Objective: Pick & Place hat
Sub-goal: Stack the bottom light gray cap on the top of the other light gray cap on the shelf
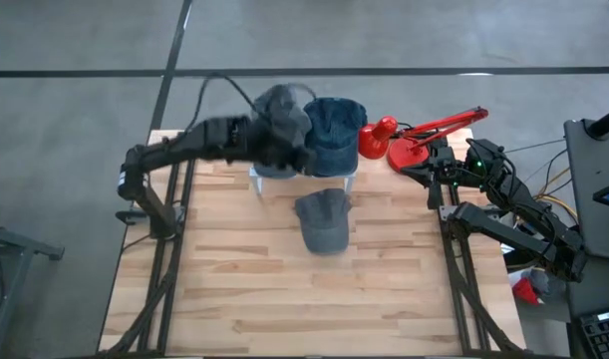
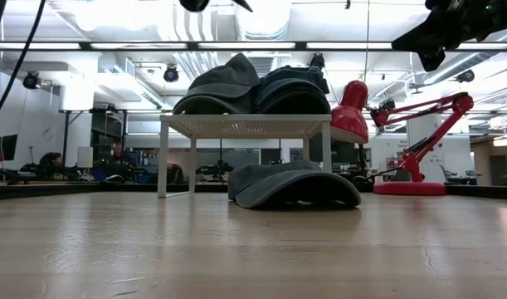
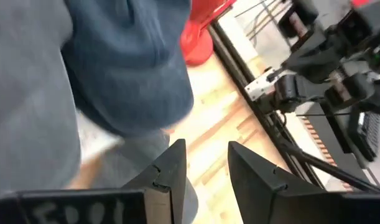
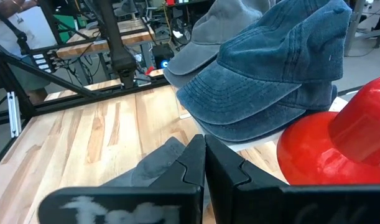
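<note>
A grey cap [image 1: 281, 106] and dark blue caps [image 1: 334, 128] are piled on a small white stand [image 2: 245, 125] at the table's far middle. Another grey cap [image 1: 322, 221] lies flat on the table just in front of the stand, and also shows in the low view [image 2: 293, 184]. My left gripper [image 1: 289, 155] hovers over the stand's front edge beside the piled caps. In the left wrist view it [image 3: 205, 149] is open and empty. My right gripper [image 4: 205, 144] is shut and empty at the far right, near the red lamp [image 1: 409, 140].
The red desk lamp [image 2: 402, 133] stands at the far right, beside the stand, with its shade [image 4: 339, 143] close to the blue caps. Bare wood [image 1: 304, 299] stretches over the near half of the table.
</note>
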Motion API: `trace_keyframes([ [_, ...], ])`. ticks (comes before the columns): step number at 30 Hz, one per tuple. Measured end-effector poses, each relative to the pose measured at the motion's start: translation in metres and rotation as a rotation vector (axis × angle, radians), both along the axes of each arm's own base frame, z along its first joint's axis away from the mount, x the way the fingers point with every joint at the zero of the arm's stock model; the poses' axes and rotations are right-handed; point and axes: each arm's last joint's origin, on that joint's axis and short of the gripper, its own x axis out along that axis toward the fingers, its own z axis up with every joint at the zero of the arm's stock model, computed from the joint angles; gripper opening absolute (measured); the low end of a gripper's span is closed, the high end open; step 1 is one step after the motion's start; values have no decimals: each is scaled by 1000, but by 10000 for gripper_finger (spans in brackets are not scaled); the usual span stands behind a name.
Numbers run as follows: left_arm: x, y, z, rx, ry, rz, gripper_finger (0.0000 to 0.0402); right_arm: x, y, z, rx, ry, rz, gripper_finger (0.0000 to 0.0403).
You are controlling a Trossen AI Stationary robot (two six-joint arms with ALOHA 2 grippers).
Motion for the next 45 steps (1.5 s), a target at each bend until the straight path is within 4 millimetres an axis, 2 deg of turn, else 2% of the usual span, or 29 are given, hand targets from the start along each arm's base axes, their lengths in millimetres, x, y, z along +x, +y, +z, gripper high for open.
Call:
trace_keyframes([
  [6,13,-59,-19,-54,2,112,103,0,0,0,0,0,0,8],
  [9,20,-82,-31,-88,-9,166,99,0,0,0,0,0,0,8],
  [15,42,-107,-67,-151,21,241,96,0,0,0,0,0,0,8],
  [22,74,-114,-115,-138,110,303,96,0,0,0,1,1,1,8],
  [32,116,-115,-163,-110,119,266,96,0,0,0,1,0,2,8],
  [39,126,-110,-185,-153,154,303,96,0,0,0,1,0,2,8],
  [45,128,-100,-188,-148,141,357,97,0,0,0,2,0,4,8],
])
